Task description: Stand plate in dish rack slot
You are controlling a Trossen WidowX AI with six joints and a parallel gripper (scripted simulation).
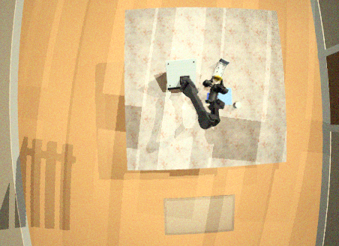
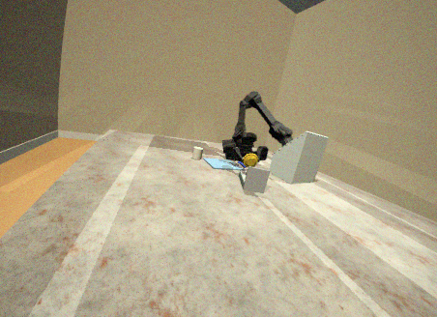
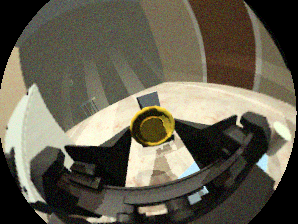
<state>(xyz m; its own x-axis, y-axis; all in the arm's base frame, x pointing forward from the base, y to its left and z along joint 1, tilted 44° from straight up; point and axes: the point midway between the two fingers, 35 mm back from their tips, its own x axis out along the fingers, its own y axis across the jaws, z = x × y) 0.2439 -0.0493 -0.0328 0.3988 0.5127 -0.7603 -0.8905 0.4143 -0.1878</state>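
Observation:
A small yellow plate [image 1: 217,78] [image 2: 249,159] [image 3: 152,126] is held by its edges and stands close to upright, one face toward the wrist camera. My gripper [image 1: 217,79] [image 3: 152,124] is shut on it, one finger on either side. The dish rack [image 1: 220,69] [image 2: 256,180] is a narrow white piece with a dark grey end. In the overhead view the plate is at the rack's end nearest the arm. In the wrist view the plate hides much of the rack, and only its dark end [image 3: 148,99] shows clearly above. The gap between plate and rack cannot be told.
A large pale wedge-shaped block [image 1: 181,70] [image 2: 305,158] [image 3: 31,130] stands beside the arm. A light blue flat board [image 1: 227,95] [image 2: 218,163] lies under and beside the arm. A small white cylinder [image 1: 237,104] [image 2: 197,153] [image 3: 281,132] stands past it.

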